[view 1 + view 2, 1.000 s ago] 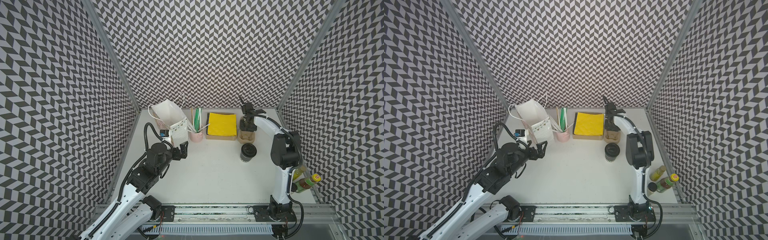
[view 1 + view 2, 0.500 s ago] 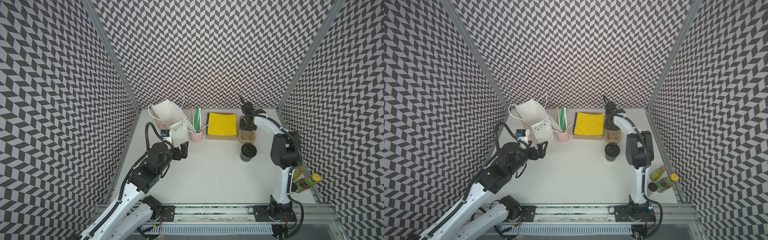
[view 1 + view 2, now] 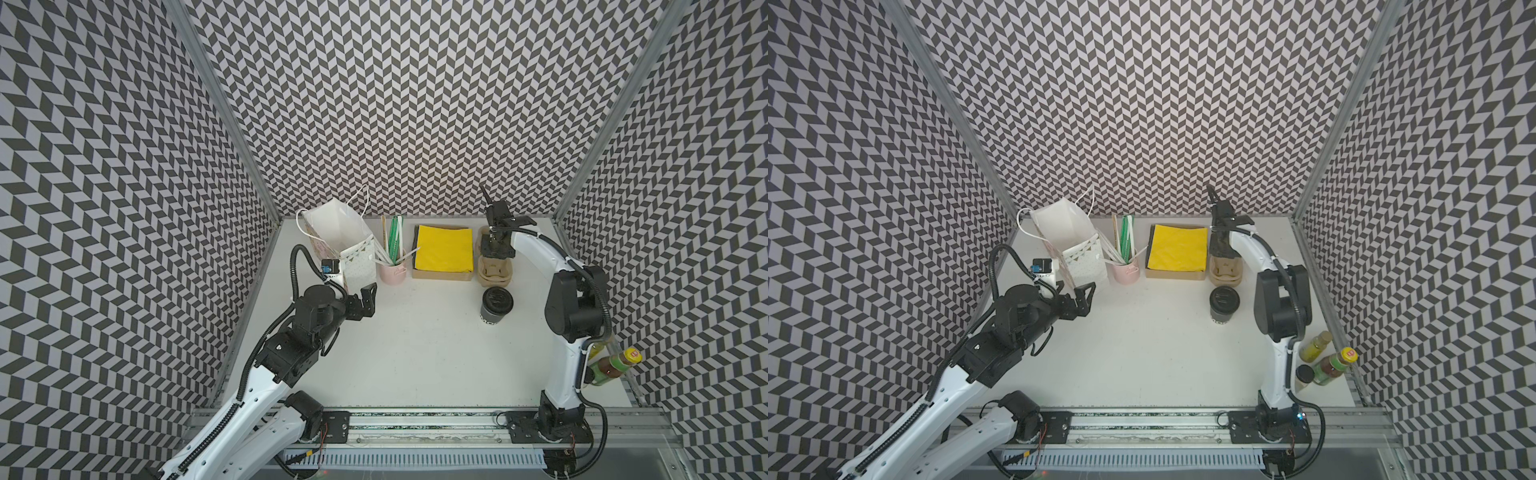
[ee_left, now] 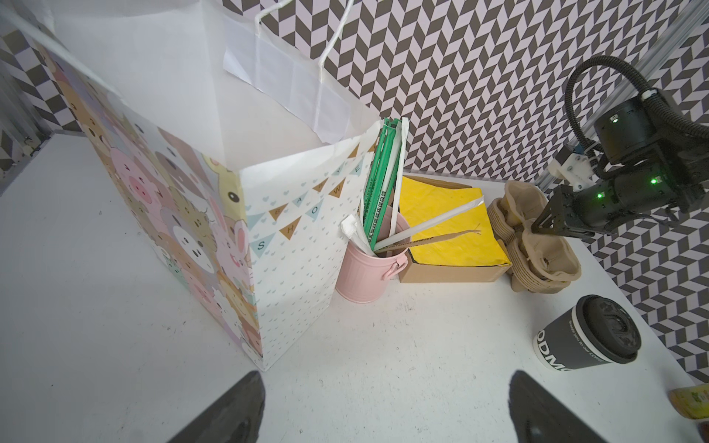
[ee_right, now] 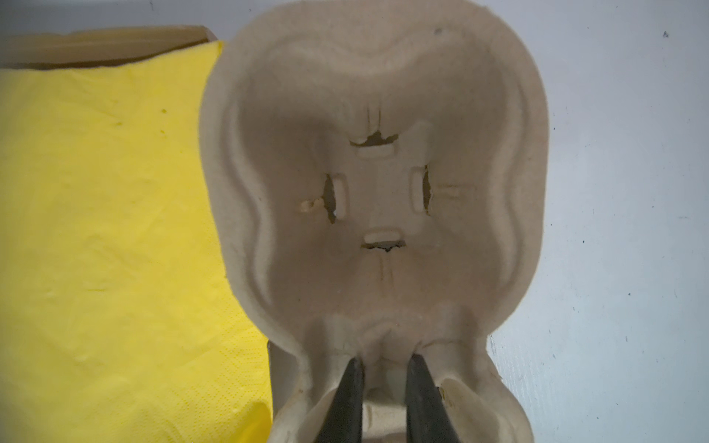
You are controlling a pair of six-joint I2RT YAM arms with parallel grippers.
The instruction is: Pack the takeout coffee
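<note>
Right wrist view: the right pincer (image 5: pixel 385 383) is clamped on the ridge between two wells of the top pulp carrier (image 5: pixel 380 184), one finger on each side. Beside the carrier, yellow napkins (image 5: pixel 115 230) lie in a brown box (image 3: pixel 442 275).

On the rail side of this pincer, just past the carrier stack and apart from it, stands the cup (image 3: pixel 496 309). It is upright on the table (image 3: pixel 415 353), long axis vertical, black lid (image 4: pixel 610 330) up. Its side carries large white letters, "ODM" readable before they curve out of sight, and a small line with "you to our".

Across the table, well apart from the cup, the left pincer (image 4: pixel 385 383) stands wide apart, holding nothing. Just ahead of it is the open bag (image 4: pixel 291 249), printed with cartoon animals and flags reading "SHOWE". Past the bag, a pink tin (image 4: pixel 364 276) holds straws (image 4: pixel 380 184).
</note>
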